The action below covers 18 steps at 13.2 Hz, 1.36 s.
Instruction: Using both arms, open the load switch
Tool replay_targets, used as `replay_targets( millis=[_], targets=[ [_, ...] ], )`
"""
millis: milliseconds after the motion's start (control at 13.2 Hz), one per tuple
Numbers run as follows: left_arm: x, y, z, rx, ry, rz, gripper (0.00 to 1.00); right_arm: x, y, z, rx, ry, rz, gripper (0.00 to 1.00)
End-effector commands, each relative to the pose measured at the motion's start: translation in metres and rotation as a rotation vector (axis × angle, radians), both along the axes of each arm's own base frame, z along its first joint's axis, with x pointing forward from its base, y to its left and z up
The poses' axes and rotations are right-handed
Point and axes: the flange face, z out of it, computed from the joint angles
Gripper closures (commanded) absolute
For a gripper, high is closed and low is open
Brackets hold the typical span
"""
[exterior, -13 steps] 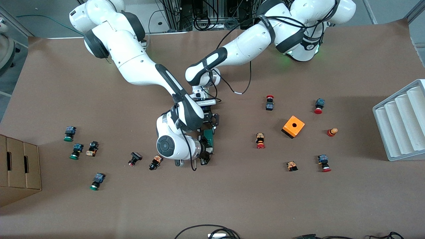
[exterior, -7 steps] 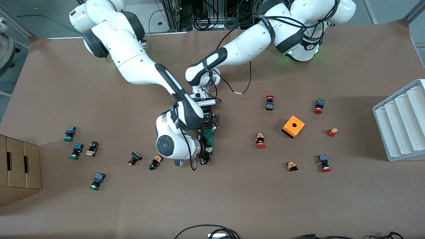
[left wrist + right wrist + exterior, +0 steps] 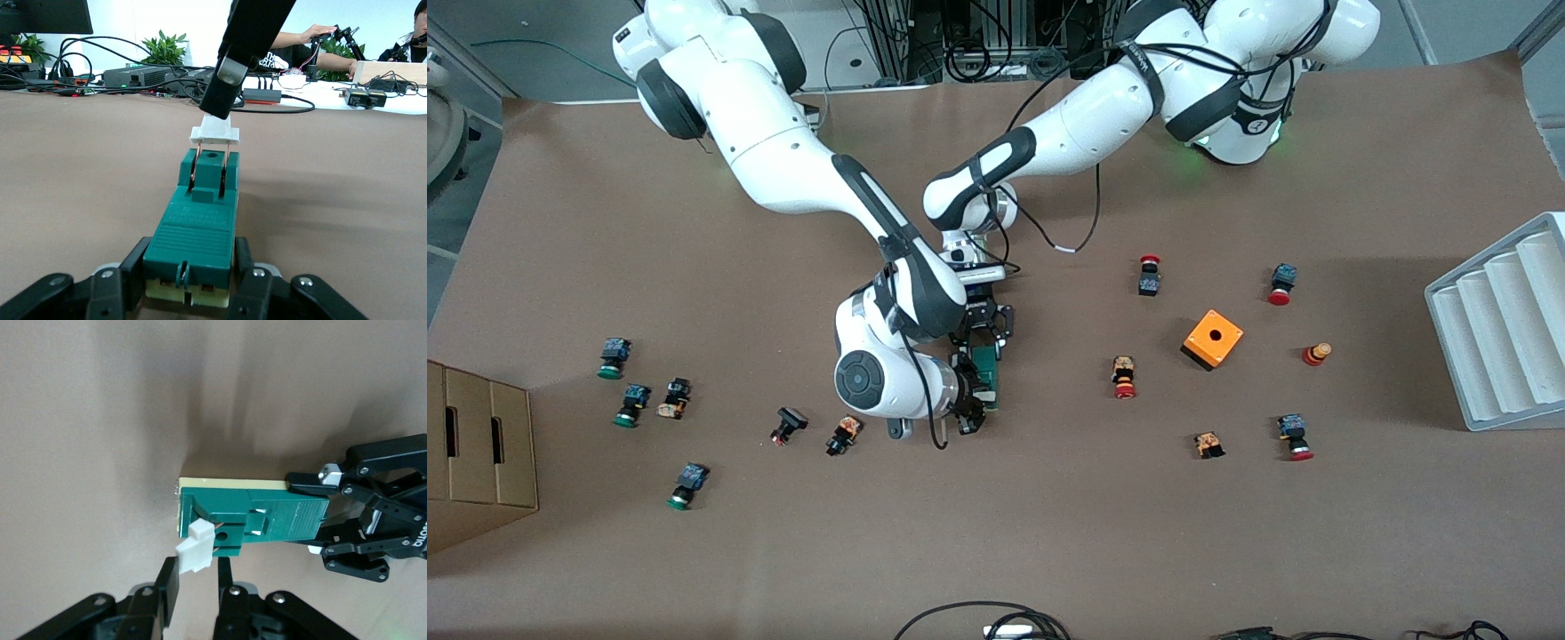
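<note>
The load switch [image 3: 987,373] is a dark-green block lying on the brown table mid-way between the arms. My left gripper [image 3: 987,336] is shut on its body end, with the black fingers [image 3: 137,263] pressed against both sides of the green body [image 3: 200,227]. My right gripper [image 3: 980,404] is shut on the white tab [image 3: 195,550] at the end nearer the front camera. The tab [image 3: 214,132] stands lifted off the green body, with two copper pins showing under it. The right wrist view shows the left gripper [image 3: 313,517] clamping the switch [image 3: 267,520].
Beside the right arm's wrist lie small push buttons [image 3: 843,436] [image 3: 787,425]. More buttons [image 3: 1124,377] and an orange cube [image 3: 1213,339] lie toward the left arm's end, where a white rack [image 3: 1503,329] stands at the table's edge. A cardboard box [image 3: 471,453] stands at the right arm's end.
The right arm's wrist has shifted slightly toward its own end of the table and away from the front camera. The left arm and the switch's body stay in place.
</note>
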Motion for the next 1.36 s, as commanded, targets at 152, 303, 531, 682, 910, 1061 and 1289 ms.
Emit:
replay_targets(
  millis=[152,303,531,682,910,1061,1289],
  targets=[
    [0.001,-0.005,-0.004,0.001,0.019,-0.005,0.46,-0.016,0.001,-0.002,-0.024,0.001,0.034,0.70],
    [0.001,-0.005,-0.004,0.000,0.020,-0.006,0.46,-0.015,0.001,-0.002,-0.022,0.001,0.021,0.70],
    [0.001,-0.005,-0.004,0.000,0.021,-0.007,0.46,-0.009,0.004,0.009,0.000,-0.031,-0.016,0.61],
    [0.001,-0.005,-0.004,0.000,0.021,-0.007,0.46,-0.008,0.006,0.008,0.004,-0.044,-0.029,0.62],
    [0.000,-0.005,-0.005,0.001,0.022,-0.007,0.46,-0.005,0.006,0.004,0.005,-0.062,-0.032,0.62],
    [0.000,-0.005,-0.005,0.001,0.022,-0.007,0.46,-0.004,0.006,0.004,0.008,-0.074,-0.036,0.62],
    [0.000,-0.005,-0.005,0.001,0.022,-0.007,0.46,-0.005,0.006,-0.006,0.000,-0.071,-0.031,0.62]
  ],
)
